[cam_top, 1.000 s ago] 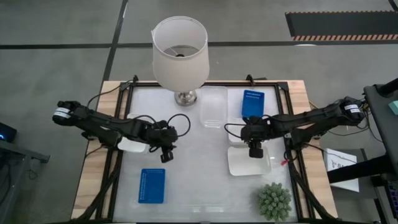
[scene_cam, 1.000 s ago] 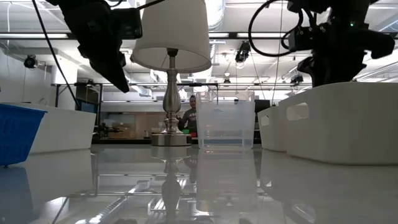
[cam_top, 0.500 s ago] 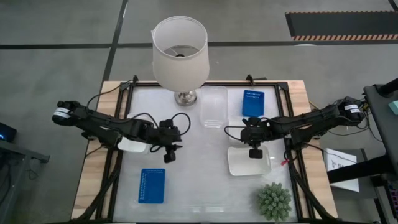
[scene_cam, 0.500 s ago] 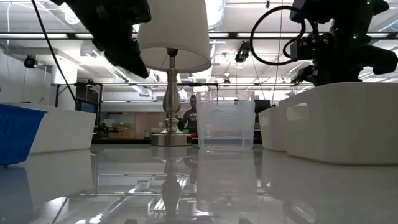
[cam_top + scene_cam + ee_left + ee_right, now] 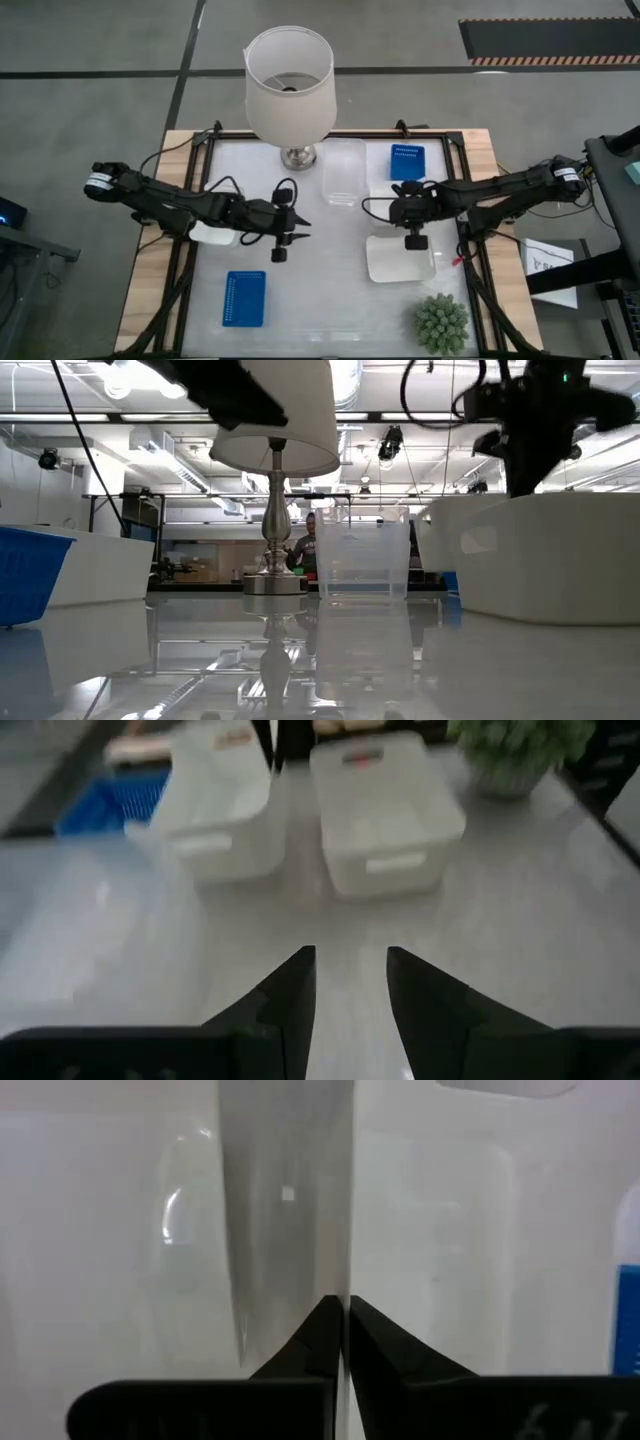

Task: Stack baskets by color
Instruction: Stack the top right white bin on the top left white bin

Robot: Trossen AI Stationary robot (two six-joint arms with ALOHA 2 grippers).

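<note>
- Table [image 5: 320, 290] carrying blue, white and clear baskets, mostly unstacked.
- Second white basket, just beyond the one near the plant [image 5: 441, 322], near rim being pinched by the right claw [image 5: 412, 236], clamped shut on that thin wall.
- Probably calling next for nesting into the white basket near the plant.
- Left claw [image 5: 285, 245] hovering part-open and empty, mid-table.
- Being hidden: that second basket, mostly under the right arm from above; lift-off not telling.

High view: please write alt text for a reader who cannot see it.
Seen from above, the right gripper, shut, sits at the near rim of a white basket, while the left gripper hangs open over bare table. Blue baskets lie near left and far right, beside a clear basket, a lamp and a plant.
</note>
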